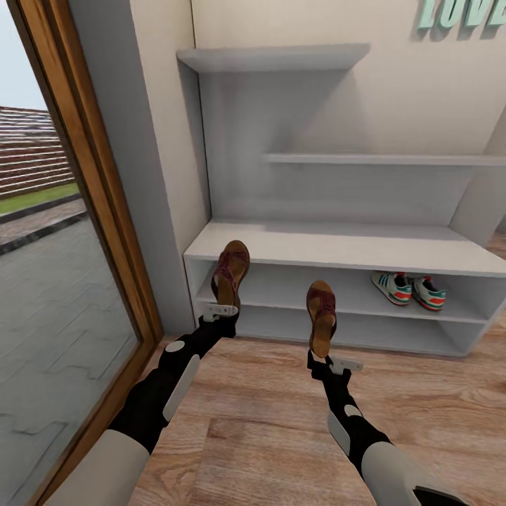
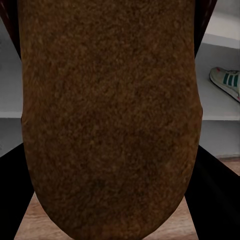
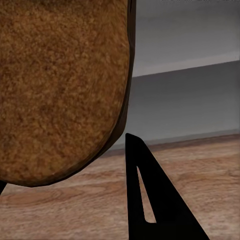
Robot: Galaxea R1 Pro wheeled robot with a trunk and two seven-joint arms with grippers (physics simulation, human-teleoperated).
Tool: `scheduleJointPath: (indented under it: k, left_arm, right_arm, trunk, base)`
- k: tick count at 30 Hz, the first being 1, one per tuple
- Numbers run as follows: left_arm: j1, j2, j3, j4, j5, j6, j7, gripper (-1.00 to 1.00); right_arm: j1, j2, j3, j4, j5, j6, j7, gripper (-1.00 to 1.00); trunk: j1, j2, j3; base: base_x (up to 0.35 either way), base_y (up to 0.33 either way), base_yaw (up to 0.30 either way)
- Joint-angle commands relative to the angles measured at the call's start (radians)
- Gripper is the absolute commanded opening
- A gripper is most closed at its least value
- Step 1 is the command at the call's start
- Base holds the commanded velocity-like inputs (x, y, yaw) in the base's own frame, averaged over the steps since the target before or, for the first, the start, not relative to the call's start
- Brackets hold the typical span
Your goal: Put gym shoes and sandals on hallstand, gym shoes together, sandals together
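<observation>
A: Step? We've got both gym shoes [image 1: 408, 289] side by side on the right of the hallstand's [image 1: 337, 246] lower shelf. One sandal in each claw, off the corridor floor [image 1: 281, 429].

B: Left claw [image 1: 220, 310] clenched on the left sandal [image 1: 231, 271], heel end, toe up by the surface edge. Right claw [image 1: 336, 363] grasping the right sandal [image 1: 322, 315], nearer us, short of the rack.

A: Next we'd reach both forward and set them down adjacent, left of the sneakers.
</observation>
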Motion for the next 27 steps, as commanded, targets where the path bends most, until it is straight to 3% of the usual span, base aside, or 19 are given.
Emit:
scheduleJointPath:
  k: [1, 27]
  left_arm:
    - [0.000, 0.000, 0.001, -0.001, 0.008, 0.006, -0.001, -1.00]
    - [0.000, -0.002, 0.001, -0.001, 0.008, 0.005, -0.001, -1.00]
  right_arm:
    - [-0.001, 0.001, -0.004, 0.000, 0.003, -0.003, 0.001, -1.00]
    - [-0.001, 0.001, -0.004, 0.002, 0.003, -0.003, -0.002, -1.00]
  trunk:
    - [0.000, 0.000, -0.001]
    - [0.000, 0.000, -0.001]
  base:
    - [0.000, 0.002, 0.000]
    - [0.000, -0.016, 0.000]
